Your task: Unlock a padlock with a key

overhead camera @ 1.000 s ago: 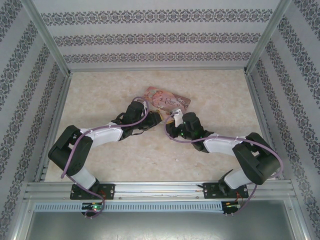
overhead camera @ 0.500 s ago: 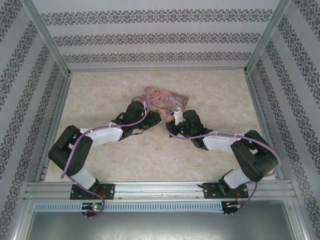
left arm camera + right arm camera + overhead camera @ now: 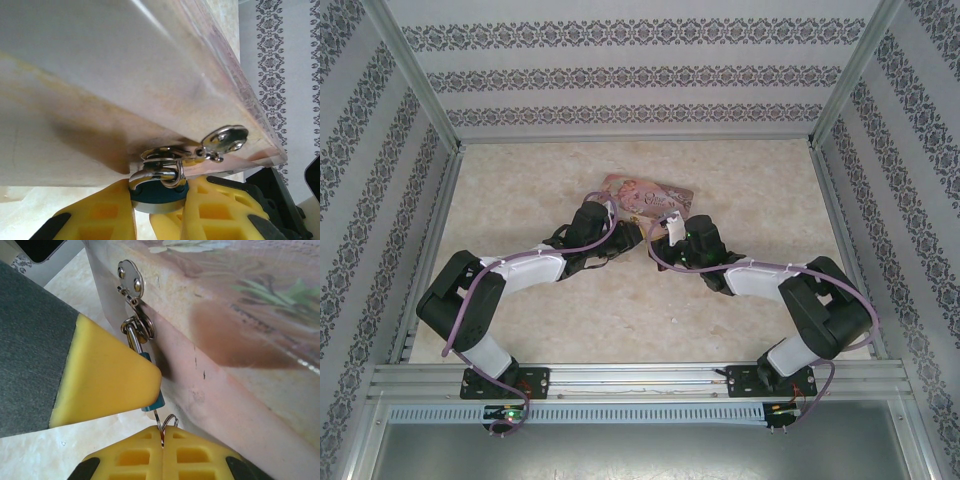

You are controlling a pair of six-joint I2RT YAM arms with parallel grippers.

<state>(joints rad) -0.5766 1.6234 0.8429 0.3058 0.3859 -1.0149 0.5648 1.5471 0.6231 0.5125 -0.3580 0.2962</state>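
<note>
At shiny hasp (image 3: pixel 223 139) — left gripper (image 3: pixel 158 209) clamps teal padlock (image 3: pixel 160 193); right gripper (image 3: pixel 162 439) pinches thin silver key (image 3: pixel 160 424).

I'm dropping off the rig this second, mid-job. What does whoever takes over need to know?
Grippers: the left gripper is shut on the padlock, holding its teal body at the hasp of the pink tin. The right gripper is shut on the key, which points up at the padlock's underside.
Done: both pieces are grasped and brought together.
Left: the shackle looks closed through the hasp. I cannot tell whether the key is seated, so check that, then turn it.
</note>
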